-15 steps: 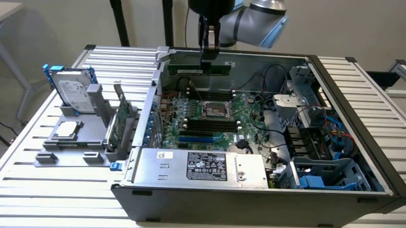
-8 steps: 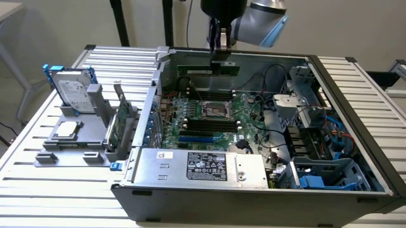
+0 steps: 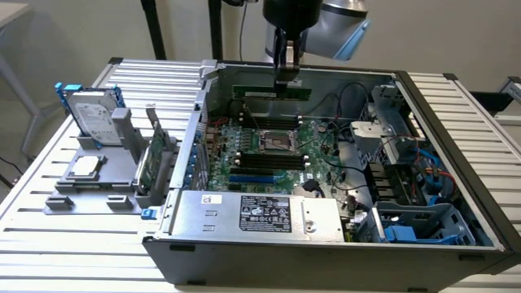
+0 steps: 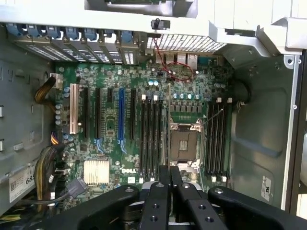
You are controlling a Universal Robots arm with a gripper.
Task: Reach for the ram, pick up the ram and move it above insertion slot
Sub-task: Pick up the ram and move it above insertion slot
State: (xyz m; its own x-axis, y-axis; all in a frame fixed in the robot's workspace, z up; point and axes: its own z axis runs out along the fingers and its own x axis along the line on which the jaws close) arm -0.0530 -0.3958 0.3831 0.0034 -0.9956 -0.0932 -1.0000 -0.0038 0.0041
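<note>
The ram (image 3: 260, 92) is a long thin green stick, held level in the air over the far side of the open computer case (image 3: 456, 183). My gripper (image 3: 285, 82) comes down from above and is shut on the ram's upper edge. Below it lies the green motherboard (image 3: 313, 174) with its black memory slots (image 3: 273, 162) beside the processor socket (image 3: 277, 141). In the wrist view my gripper (image 4: 171, 175) hangs over the motherboard (image 4: 110, 81), its black fingers (image 4: 165, 178) pressed together. They sit between two banks of memory slots (image 4: 149, 136) and near the processor socket (image 4: 184, 143).
On the exterior view's left, a grey holder (image 3: 69, 201) carries a hard drive (image 3: 94, 119), a silver processor chip (image 3: 85, 166) and a green expansion card (image 3: 155, 155). Inside the case are a power supply (image 3: 252, 213), a blue drive cage (image 3: 415, 229) and loose cables (image 3: 346, 177).
</note>
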